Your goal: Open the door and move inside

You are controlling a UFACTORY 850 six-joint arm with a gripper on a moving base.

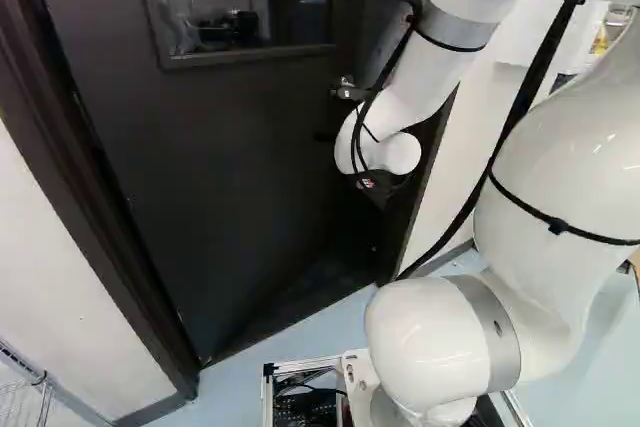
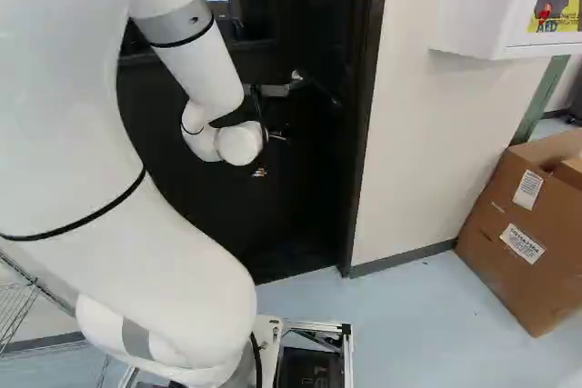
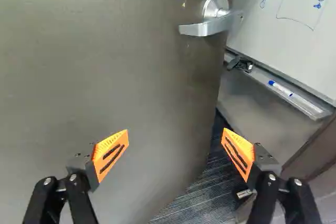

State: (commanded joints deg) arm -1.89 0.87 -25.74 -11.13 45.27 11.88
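Note:
The dark door (image 1: 210, 167) with a window stands ajar, swung away from the base. Its silver lever handle (image 1: 348, 91) also shows in the wrist view as a handle (image 3: 210, 23), ahead of the gripper and not touched by it. At the end of my arm, the gripper (image 1: 385, 185) is dark against the door, below the handle in the left base view. In the wrist view the gripper (image 3: 175, 142) has its fingers wide apart, nothing between them. One finger is over the door (image 3: 105, 66), the other over the gap beyond its free edge.
The dark door frame (image 2: 364, 134) stands right of the opening. Through the gap show dark carpet (image 3: 202, 198) and a whiteboard (image 3: 294, 19) with a marker tray (image 3: 278, 87). Cardboard boxes (image 2: 509, 243) and a white wall cabinet (image 2: 482, 6) are farther right; a wire rack (image 1: 25, 397) is at left.

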